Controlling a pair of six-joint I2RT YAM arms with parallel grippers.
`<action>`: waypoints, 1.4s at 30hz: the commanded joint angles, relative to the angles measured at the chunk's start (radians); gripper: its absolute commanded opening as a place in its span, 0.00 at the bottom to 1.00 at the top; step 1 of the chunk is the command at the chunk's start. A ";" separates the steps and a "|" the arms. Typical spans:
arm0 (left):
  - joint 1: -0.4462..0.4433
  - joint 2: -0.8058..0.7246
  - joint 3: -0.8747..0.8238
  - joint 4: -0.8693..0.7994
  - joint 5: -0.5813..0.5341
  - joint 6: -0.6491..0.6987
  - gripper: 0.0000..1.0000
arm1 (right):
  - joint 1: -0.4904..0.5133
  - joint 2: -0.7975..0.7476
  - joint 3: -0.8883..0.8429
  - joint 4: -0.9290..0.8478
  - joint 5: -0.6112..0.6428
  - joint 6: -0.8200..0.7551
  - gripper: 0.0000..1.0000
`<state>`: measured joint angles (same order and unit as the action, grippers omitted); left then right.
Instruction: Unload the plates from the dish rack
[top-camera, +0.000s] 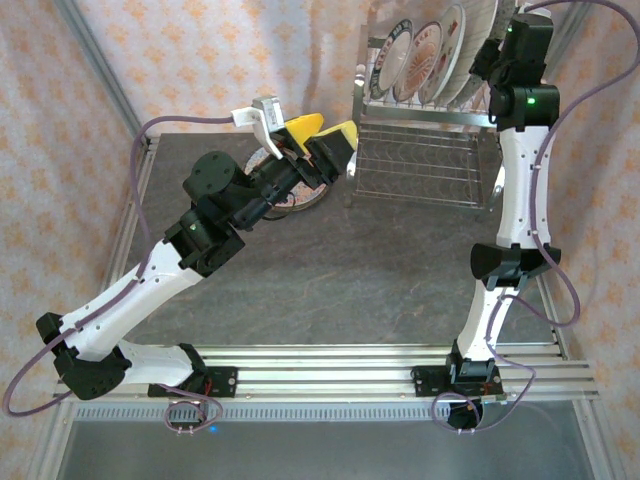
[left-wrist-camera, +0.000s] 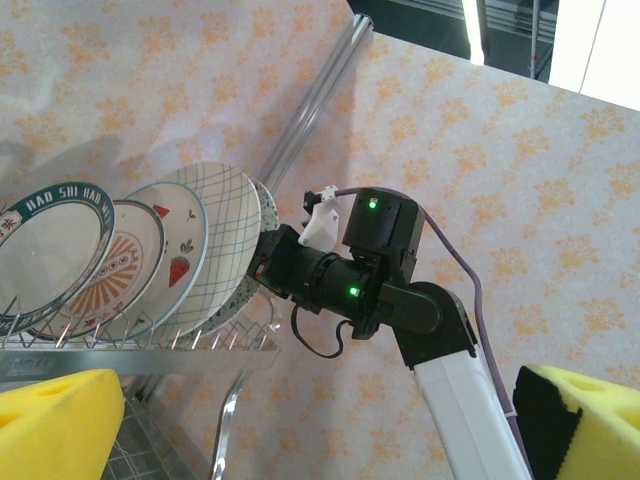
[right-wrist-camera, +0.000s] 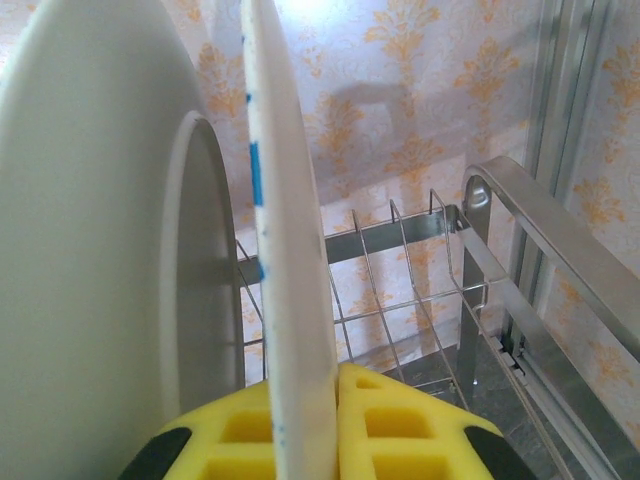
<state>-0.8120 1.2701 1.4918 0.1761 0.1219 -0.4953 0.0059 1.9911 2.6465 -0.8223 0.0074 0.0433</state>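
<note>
The chrome dish rack (top-camera: 420, 165) stands at the back right, with several plates (top-camera: 425, 55) on edge in its upper tier. My right gripper (top-camera: 490, 55) is at the rightmost one. In the right wrist view its yellow pads (right-wrist-camera: 440, 430) are shut on the rim of a white, blue-speckled plate (right-wrist-camera: 290, 250) seen edge-on, with another plate (right-wrist-camera: 90, 250) close on its left. My left gripper (top-camera: 325, 130) hovers open and holds nothing left of the rack, facing a green-rimmed plate (left-wrist-camera: 50, 250), a strawberry plate (left-wrist-camera: 175, 245) and a plaid plate (left-wrist-camera: 225, 235). One patterned plate (top-camera: 300, 198) lies on the table under the left arm.
The rack's lower wire shelf (top-camera: 425, 170) is bare. The patterned back wall (top-camera: 200, 50) stands right behind the rack, with metal frame posts (top-camera: 95, 60) at both sides. Dark tabletop (top-camera: 350, 270) stretches between the arms.
</note>
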 joint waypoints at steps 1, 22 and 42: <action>-0.007 -0.006 0.018 0.030 -0.015 0.012 0.99 | 0.014 -0.021 0.045 0.022 0.008 -0.032 0.00; -0.009 0.048 0.065 0.118 0.048 -0.086 0.99 | 0.037 -0.111 0.062 0.052 0.182 -0.050 0.00; -0.010 0.131 0.105 0.157 0.100 -0.235 0.99 | 0.037 -0.250 0.039 -0.042 0.247 -0.012 0.00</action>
<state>-0.8120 1.3869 1.5612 0.2871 0.2031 -0.6811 0.0414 1.8141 2.6659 -0.8886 0.2287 0.0078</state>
